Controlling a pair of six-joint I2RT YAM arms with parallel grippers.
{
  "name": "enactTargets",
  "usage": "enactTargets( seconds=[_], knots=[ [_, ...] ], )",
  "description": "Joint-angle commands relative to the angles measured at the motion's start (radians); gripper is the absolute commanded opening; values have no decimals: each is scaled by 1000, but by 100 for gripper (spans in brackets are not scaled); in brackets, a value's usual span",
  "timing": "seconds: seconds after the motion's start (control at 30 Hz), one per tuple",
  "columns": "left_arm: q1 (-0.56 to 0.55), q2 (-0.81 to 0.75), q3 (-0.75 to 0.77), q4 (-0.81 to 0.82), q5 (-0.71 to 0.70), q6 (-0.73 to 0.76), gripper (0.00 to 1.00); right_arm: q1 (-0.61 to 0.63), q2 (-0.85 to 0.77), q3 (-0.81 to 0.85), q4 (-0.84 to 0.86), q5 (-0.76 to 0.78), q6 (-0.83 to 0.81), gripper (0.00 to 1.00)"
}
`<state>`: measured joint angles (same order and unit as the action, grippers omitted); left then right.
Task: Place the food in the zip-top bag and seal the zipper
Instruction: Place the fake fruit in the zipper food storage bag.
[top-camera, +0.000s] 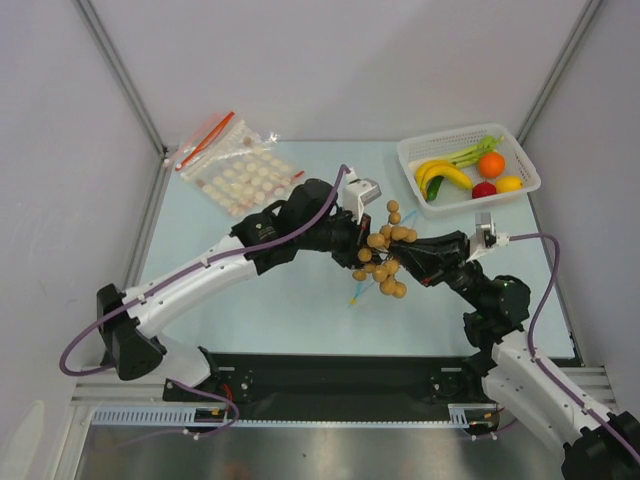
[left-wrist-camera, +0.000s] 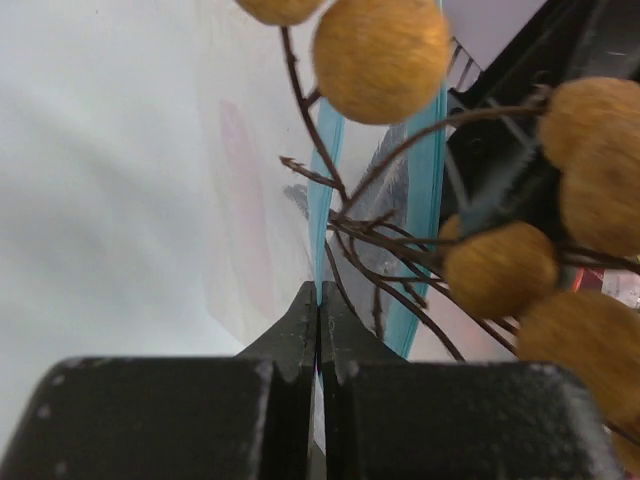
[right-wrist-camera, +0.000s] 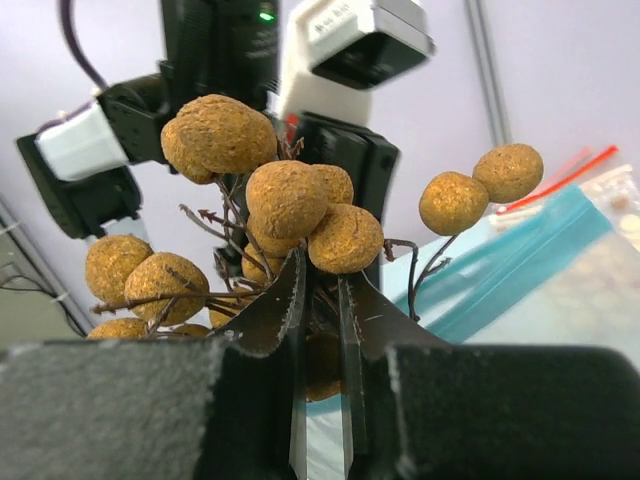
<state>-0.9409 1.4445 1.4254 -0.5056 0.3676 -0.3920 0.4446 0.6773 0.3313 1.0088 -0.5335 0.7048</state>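
Observation:
My right gripper (top-camera: 404, 256) is shut on the stems of the bunch of tan-brown fruits (top-camera: 385, 255) and holds it above the table centre. In the right wrist view the jaws (right-wrist-camera: 320, 268) pinch the stems under the fruits (right-wrist-camera: 290, 200). My left gripper (top-camera: 357, 244) is shut on one lip of the zip-top bag (left-wrist-camera: 250, 200), right beside the bunch. Its teal zipper (left-wrist-camera: 323, 190) stands open in two strips, with stems and fruits (left-wrist-camera: 380, 55) at the mouth. The zipper also shows in the right wrist view (right-wrist-camera: 520, 265). The small red fruit (top-camera: 484, 190) lies in the basket.
A white basket (top-camera: 420, 152) at the back right holds bananas, an orange, a lemon and a green stalk. A clear bag with a red strip (top-camera: 207, 140) and white discs (top-camera: 245, 180) inside lies at the back left.

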Motion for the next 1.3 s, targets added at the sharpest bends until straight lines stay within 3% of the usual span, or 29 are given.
enactTargets(
  seconds=[0.0, 0.3, 0.53, 0.87, 1.1, 1.27],
  knots=[
    [10, -64, -10, 70, -7, -24, 0, 9, -25, 29, -90, 76, -88, 0],
    [65, -98, -69, 139, 14, -62, 0, 74, 4, 91, -300, 194, -237, 2],
    [123, -133, -146, 234, 86, -113, 1, 91, 85, 61, -210, 178, -220, 6],
    [185, -190, -223, 323, 154, -179, 0, 91, 85, 68, -239, 187, -252, 22],
    [198, -174, -252, 380, 221, -208, 0, 94, 88, 71, -248, 185, -252, 48],
    [208, -180, -296, 452, 264, -258, 0, 95, 88, 84, -277, 199, -255, 48]
  ],
)
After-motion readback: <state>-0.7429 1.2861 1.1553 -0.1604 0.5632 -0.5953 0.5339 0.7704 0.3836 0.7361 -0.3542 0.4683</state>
